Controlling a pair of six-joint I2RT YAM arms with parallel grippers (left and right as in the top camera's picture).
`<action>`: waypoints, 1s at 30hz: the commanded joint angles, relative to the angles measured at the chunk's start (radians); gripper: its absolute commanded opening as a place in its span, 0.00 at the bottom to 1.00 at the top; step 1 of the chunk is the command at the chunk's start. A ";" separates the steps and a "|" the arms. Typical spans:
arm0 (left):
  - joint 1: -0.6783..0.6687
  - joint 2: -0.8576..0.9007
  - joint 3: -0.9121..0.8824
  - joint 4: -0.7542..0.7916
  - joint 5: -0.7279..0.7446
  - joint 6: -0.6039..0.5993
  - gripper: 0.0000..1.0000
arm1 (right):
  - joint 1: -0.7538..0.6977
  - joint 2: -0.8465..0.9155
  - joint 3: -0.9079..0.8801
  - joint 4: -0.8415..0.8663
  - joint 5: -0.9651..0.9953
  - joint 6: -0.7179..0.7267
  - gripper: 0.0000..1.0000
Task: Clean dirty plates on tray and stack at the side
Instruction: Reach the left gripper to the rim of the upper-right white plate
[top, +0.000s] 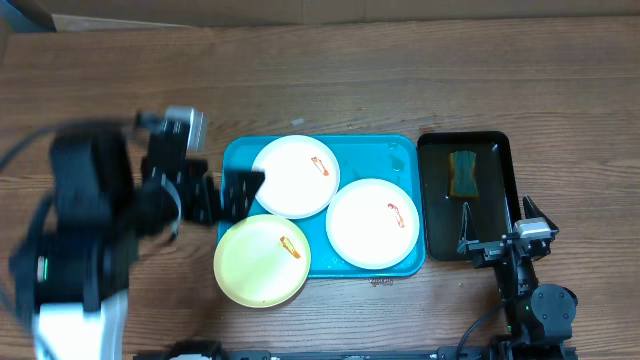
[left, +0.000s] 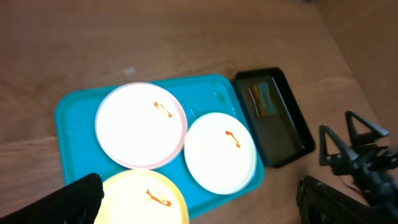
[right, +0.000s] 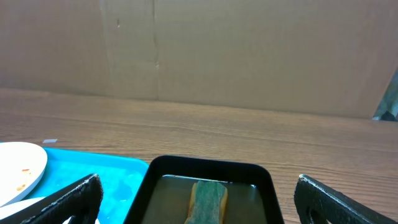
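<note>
Plates (top: 293, 176) all smeared, left claw (top: 240, 195) and right claw (top: 500, 230) gape empty; the right should likely take the sponge (top: 463, 172) next.

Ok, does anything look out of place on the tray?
The pale yellow plate hangs past the rim of the turquoise tray at its near-left corner, while both white plates lie inside. Nothing else stands out.

A brown wood-grain table top (top: 400, 80) is seen across all views and is evenly lit, with no hard shadows. Its far edge is backed by a plain brown cardboard sheet (right: 249, 56), stood upright and marked by one vertical crease.
</note>
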 joint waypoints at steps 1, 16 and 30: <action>-0.002 0.147 0.088 -0.057 0.117 -0.055 1.00 | 0.003 -0.007 -0.011 0.006 0.005 -0.004 1.00; -0.249 0.449 -0.069 -0.086 -0.216 -0.491 0.09 | 0.003 -0.007 -0.011 0.006 0.005 -0.004 1.00; -0.534 0.639 -0.160 0.098 -0.317 -0.587 0.36 | 0.003 -0.007 -0.011 0.006 0.005 -0.004 1.00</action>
